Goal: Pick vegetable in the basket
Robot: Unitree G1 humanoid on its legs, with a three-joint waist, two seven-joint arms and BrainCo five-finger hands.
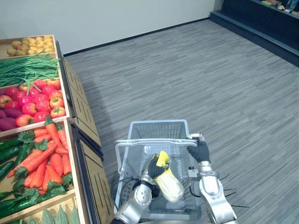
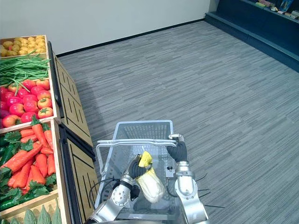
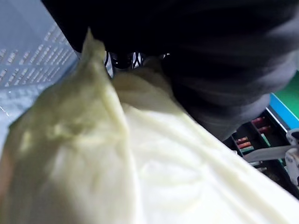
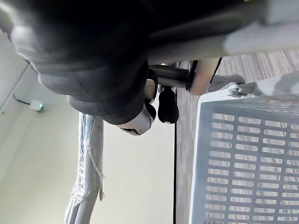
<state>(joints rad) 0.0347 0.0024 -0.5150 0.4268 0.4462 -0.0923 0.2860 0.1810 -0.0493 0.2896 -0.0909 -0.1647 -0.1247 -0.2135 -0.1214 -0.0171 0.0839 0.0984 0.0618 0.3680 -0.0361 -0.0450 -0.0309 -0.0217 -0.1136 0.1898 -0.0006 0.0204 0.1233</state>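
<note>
Pale cabbage (image 1: 169, 184) gripped by left robot hand (image 1: 155, 169) over grey basket (image 1: 159, 132); right robot hand (image 1: 199, 151) curled round basket handle (image 1: 154, 141); produce shelf (image 1: 86, 116) alongside.

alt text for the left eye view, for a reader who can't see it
The robot's left hand holds a pale yellow cabbage over a grey plastic basket, while its right hand grips the basket's handle. To the left, a wooden stand displays carrots, apples and green beans.
</note>
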